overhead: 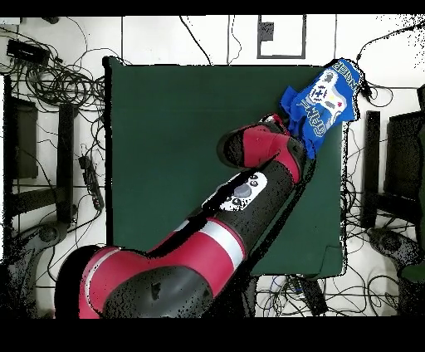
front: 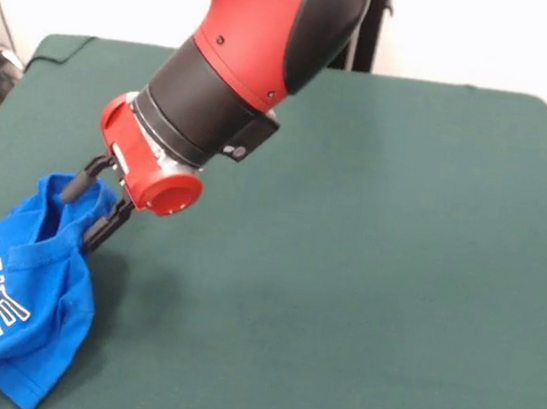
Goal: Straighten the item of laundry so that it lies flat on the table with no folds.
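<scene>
**Shirt bunched at table corner, gripper open around its edge**

T-shirt (front: 12,316): bright blue, sits at lower left of the front view, crumpled, not flat. White pixel lettering shows on the left part, running at a slant; cloth is folded under along the lower right edge. Upper edge is pulled up into a ridge where the gripper meets it. The shirt runs past the left and bottom frame edges here.

Overhead view: same shirt (overhead: 325,100) at upper right of frame, on the table's corner, part of it hanging over the table's top and right edges. Controller print and lettering face up, skewed diagonally.

Gripper (front: 94,209): black fingers (front: 83,182) open around the raised blue cloth at the shirt's upper right edge, one finger on each side of the fold. Fingertips are partly hidden by fabric.

Arm (front: 243,49): red and black, comes down from top centre of the front view, tilted toward lower left. In overhead it runs from lower left up to the shirt, covering the gripper.

Table (front: 365,277): dark green top, bare across centre and right of the front view. Cables and gear on the floor around it in overhead.
</scene>
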You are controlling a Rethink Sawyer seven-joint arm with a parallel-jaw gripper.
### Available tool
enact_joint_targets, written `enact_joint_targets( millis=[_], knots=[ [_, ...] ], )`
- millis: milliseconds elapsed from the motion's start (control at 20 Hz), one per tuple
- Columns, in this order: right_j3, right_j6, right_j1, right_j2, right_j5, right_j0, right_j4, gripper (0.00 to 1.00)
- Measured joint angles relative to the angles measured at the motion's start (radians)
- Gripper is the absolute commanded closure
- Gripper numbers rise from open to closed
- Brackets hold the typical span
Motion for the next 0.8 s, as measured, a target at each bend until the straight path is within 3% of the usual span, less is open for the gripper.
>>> enact_joint_targets(
  millis=[800],
  knots=[
    [0.021,0.0,-0.098,0.15,0.0,-0.044,-0.002,0.0]
  ],
)
